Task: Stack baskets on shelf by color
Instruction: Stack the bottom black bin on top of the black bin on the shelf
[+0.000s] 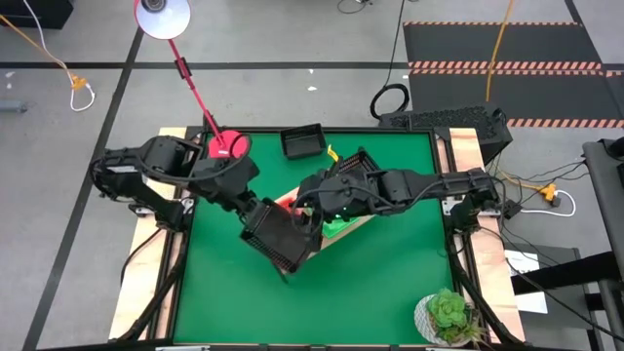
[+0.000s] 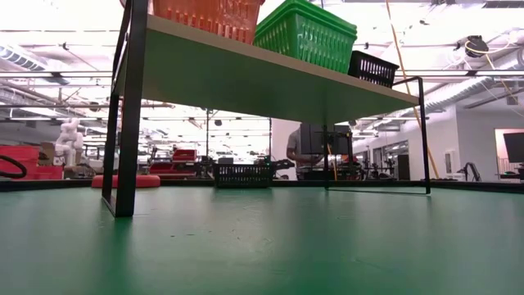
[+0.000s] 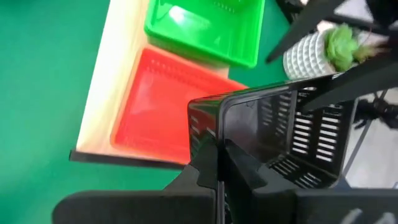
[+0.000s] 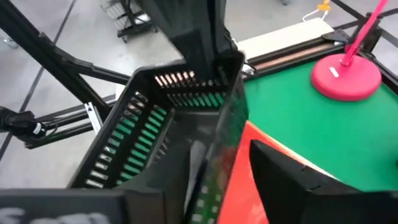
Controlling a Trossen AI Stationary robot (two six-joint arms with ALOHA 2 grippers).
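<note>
The shelf (image 1: 363, 221) stands mid-table with an orange-red basket (image 3: 163, 106) and a green basket (image 3: 208, 28) on its board. My left gripper (image 3: 217, 177) is shut on a black basket (image 3: 292, 140), which it holds tilted above the shelf's orange-red end. My right gripper (image 4: 233, 183) is still part open, closing on the same black basket (image 4: 165, 134) over the shelf. In the low view a black basket (image 2: 377, 69) shows at the board's far end; whether it rests there, I cannot tell. A further black basket (image 1: 303, 142) rests bottom-down on the table near the far edge. My left gripper pinches the black basket's side wall at its rim (image 3: 219, 118), near a corner, one finger on either face of the wall. The basket is lifted clear and tilted, above the orange-red basket. My right gripper is closing on one wall of the same black basket, not yet pinched between its two fingers, one finger (image 4: 289, 180) outside. The basket is tilted, with the orange-red basket (image 4: 252, 168) showing below it. Whether it touches the shelf cannot be seen.
A red desk lamp's base (image 1: 228, 146) stands at the table's far left, its stem slanting away past the far edge. A white pot with a green plant (image 1: 447, 317) sits at the near right corner. Both arms crowd over the shelf. Green mat (image 1: 244, 307) lies bare near the front.
</note>
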